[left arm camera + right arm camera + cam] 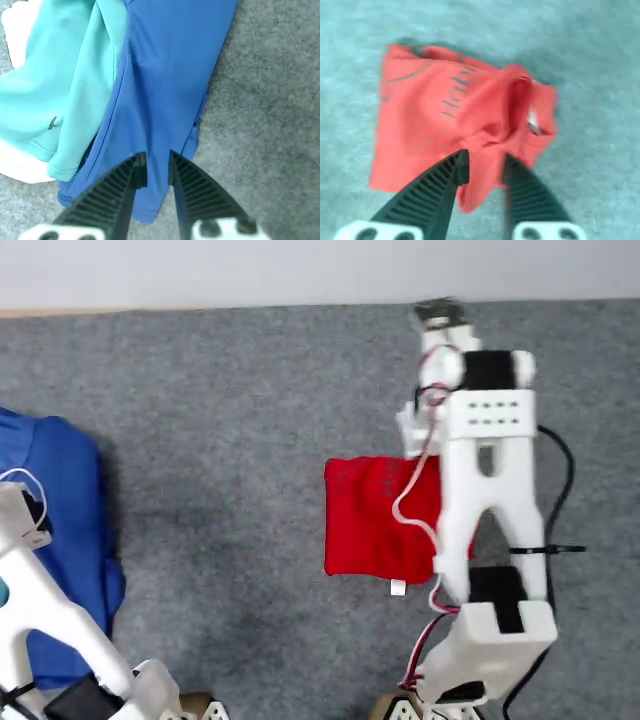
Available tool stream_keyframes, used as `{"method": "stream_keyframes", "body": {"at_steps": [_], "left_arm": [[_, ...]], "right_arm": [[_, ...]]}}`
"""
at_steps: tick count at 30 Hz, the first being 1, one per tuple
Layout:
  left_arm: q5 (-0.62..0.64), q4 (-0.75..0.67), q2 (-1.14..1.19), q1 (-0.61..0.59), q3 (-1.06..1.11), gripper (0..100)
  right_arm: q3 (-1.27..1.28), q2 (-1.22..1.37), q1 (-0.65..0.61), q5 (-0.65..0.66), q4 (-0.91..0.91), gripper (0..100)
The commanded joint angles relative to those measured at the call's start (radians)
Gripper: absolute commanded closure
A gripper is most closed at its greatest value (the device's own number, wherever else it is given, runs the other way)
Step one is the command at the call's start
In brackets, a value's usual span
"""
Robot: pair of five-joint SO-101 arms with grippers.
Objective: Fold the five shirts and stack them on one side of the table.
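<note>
white links of the right arm [485, 470] lie nearest the lens in the high view, at the right of the frame, and the right edge of a folded red shirt [370, 520] is covered by them. the red shirt is seen lying flat on the grey table [220, 420], just right of the frame's centre. a blue shirt [60, 500] is seen at the left edge, with the left arm [40, 610] across its lower part.

in the left wrist view the left gripper [156, 165] is found at the bottom of the frame. its claw is nearly pressed together, with nothing in between, and it is held empty above the blue shirt. a teal shirt [60, 75] is overlapped on the blue one at upper left, and a white garment [12, 167] shows under it.

in the right wrist view the right gripper [485, 162] is seen at the bottom centre, and the red shirt lies below its empty claw.

the step in hand is judged to be the moving of the empty right gripper over the red shirt. all layers should be caught in the pinch, not the top ridge alone. the bundle should be lifted level, so that the fold is not shaken open, and laid down with its edges matched.
</note>
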Motion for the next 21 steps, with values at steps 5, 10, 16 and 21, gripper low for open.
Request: {"method": "stream_keyframes", "body": {"at_steps": [5,10,16,21], "left_arm": [[-0.002,0.048,-0.038,0.003,-0.013,91],[-0.002,0.054,-0.038,0.003,-0.015,91],[0.000,0.054,-0.038,0.003,-0.015,91],[0.000,0.054,-0.038,0.003,-0.015,91]], "right_arm": [[0.227,-0.019,-0.137,-0.020,0.005,98.9],[0.347,0.065,-0.050,-0.006,-0.142,98.9],[0.367,0.159,0.202,0.164,-0.165,98.9],[0.362,0.163,0.427,0.316,-0.156,98.9]]}}
